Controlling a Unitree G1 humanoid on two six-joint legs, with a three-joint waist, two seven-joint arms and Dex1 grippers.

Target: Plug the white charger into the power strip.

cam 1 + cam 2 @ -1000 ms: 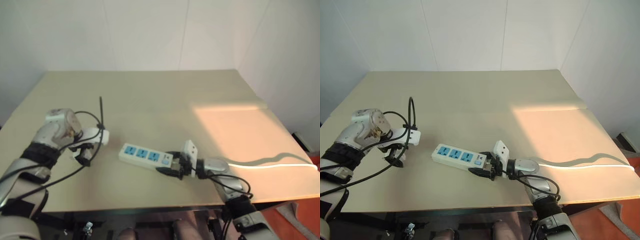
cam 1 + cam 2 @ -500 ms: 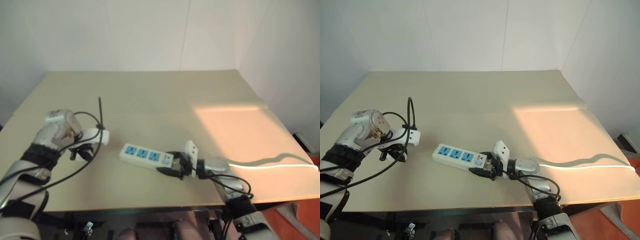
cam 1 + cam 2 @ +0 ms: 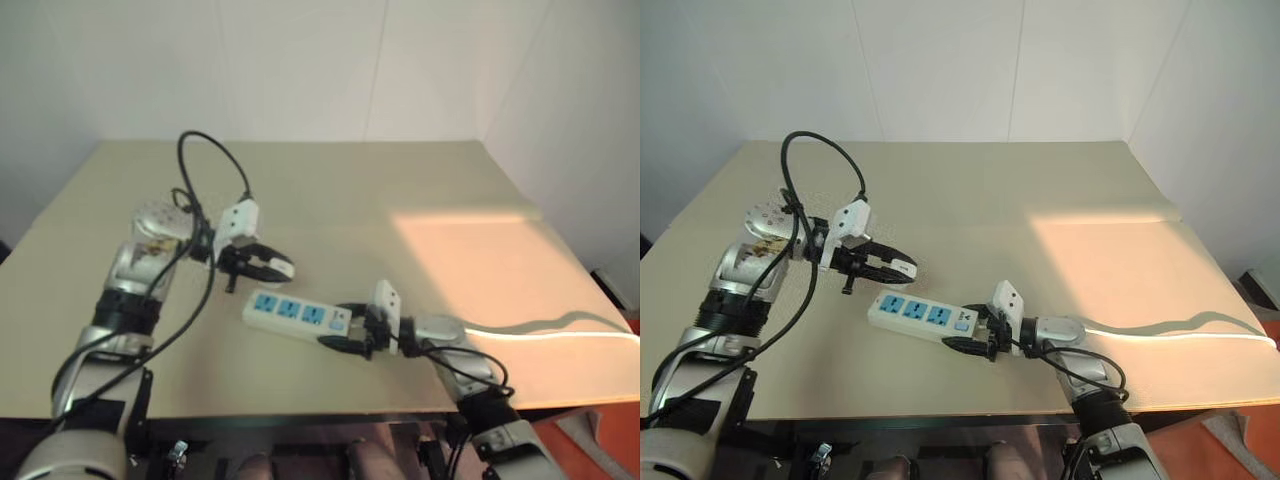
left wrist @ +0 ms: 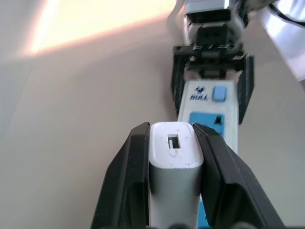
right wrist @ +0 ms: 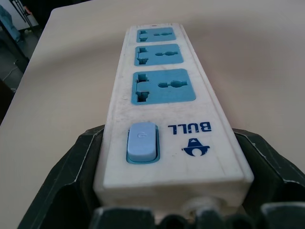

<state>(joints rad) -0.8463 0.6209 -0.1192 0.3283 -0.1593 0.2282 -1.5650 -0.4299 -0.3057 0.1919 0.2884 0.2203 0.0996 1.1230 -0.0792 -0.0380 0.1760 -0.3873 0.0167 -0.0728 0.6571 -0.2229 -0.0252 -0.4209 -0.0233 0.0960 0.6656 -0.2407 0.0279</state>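
My left gripper (image 3: 268, 267) is shut on the white charger (image 4: 174, 160), a small white block clamped between the two black fingers (image 4: 129, 171). It hangs well above the table, behind the left end of the power strip (image 3: 295, 314) and pointing toward it. The strip lies flat on the table near the front edge, its three blue socket faces (image 5: 164, 85) up. My right gripper (image 3: 966, 337) is shut on the strip's switch end, one finger (image 5: 71, 167) on each long side, beside the blue switch (image 5: 141, 142).
The strip's white cable (image 3: 560, 328) runs right across the sunlit part of the tan table (image 3: 330, 190) and off its edge. A black cable (image 3: 205, 145) loops up from my left wrist. White walls close the far side.
My left gripper shut on the charger at the table's left, then rose and swung right toward the strip. The right gripper and the strip stayed put.
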